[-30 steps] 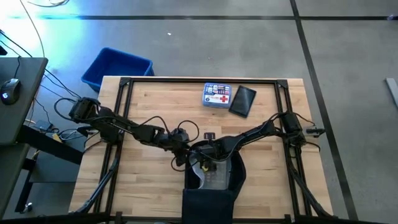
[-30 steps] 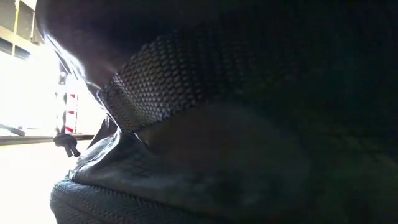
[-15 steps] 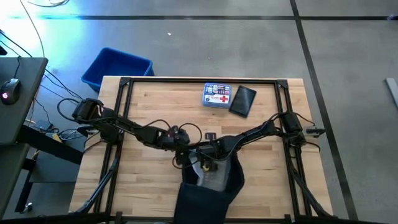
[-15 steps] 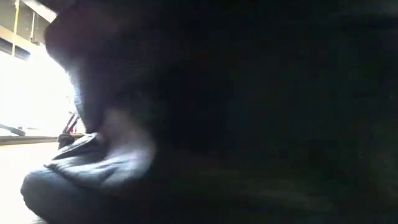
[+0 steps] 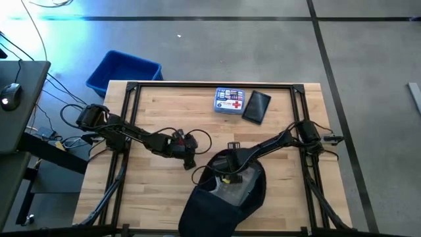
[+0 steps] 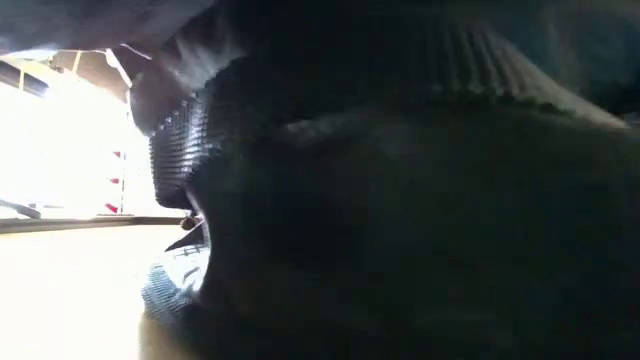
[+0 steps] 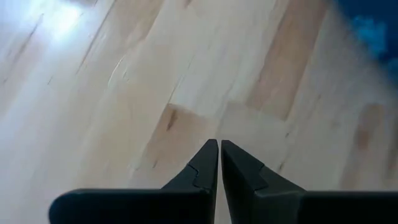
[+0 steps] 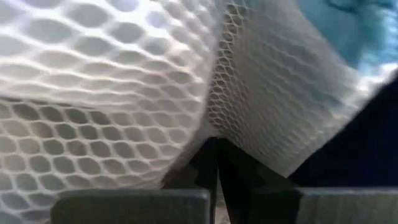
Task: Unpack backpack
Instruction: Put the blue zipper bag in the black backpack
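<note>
the right gripper (image 5: pixel 225 172) is reaching into the backpack (image 5: pixel 220 205), its fingers (image 8: pixel 208 163) pinching white mesh (image 8: pixel 112 93) inside. the left gripper (image 7: pixel 219 148) is hovering just beside the backpack over bare table (image 5: pixel 151 197), fingers pressed together, holding nothing.

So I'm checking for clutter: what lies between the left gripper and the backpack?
Only bare wooden table shows between the left gripper and the backpack, in the high view.
</note>
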Tool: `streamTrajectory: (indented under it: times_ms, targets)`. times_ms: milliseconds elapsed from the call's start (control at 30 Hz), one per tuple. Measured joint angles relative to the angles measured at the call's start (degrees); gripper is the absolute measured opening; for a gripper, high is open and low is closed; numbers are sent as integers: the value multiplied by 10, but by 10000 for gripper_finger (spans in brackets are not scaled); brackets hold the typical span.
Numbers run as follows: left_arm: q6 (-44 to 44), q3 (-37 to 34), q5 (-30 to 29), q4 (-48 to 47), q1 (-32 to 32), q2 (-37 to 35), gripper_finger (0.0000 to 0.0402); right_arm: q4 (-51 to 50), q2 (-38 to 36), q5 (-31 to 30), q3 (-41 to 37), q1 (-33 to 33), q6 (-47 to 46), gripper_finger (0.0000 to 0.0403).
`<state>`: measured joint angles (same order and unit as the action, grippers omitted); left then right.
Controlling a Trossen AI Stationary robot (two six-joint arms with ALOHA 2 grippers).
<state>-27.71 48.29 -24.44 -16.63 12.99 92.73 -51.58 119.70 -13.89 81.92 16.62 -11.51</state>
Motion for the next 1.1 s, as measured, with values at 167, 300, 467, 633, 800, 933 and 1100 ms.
streamTrajectory:
  times_ms: [167, 300, 467, 633, 800, 933, 1100]
  targets:
    - [58, 0, 99, 143, 10, -13, 4, 24, 1, -12, 12, 10, 15, 0]
    - [68, 0, 179, 242, 10, -15, 31, 23, 0, -16, 12, 11, 15, 0]
    - [68, 1, 191, 239, 9, -14, 94, 25, 0, -17, 11, 11, 13, 0]
    - [102, 1, 217, 210, 11, -14, 162, 30, 0, -19, 11, 10, 15, 0]
    - [75, 1, 210, 188, 7, -9, 214, 34, -1, -20, 11, 10, 15, 0]
    - [27, 1, 212, 200, -2, 16, 233, 35, -1, -20, 11, 10, 15, 0]
    - [9, 0, 228, 204, -15, 62, 236, 37, -1, -20, 11, 10, 15, 0]
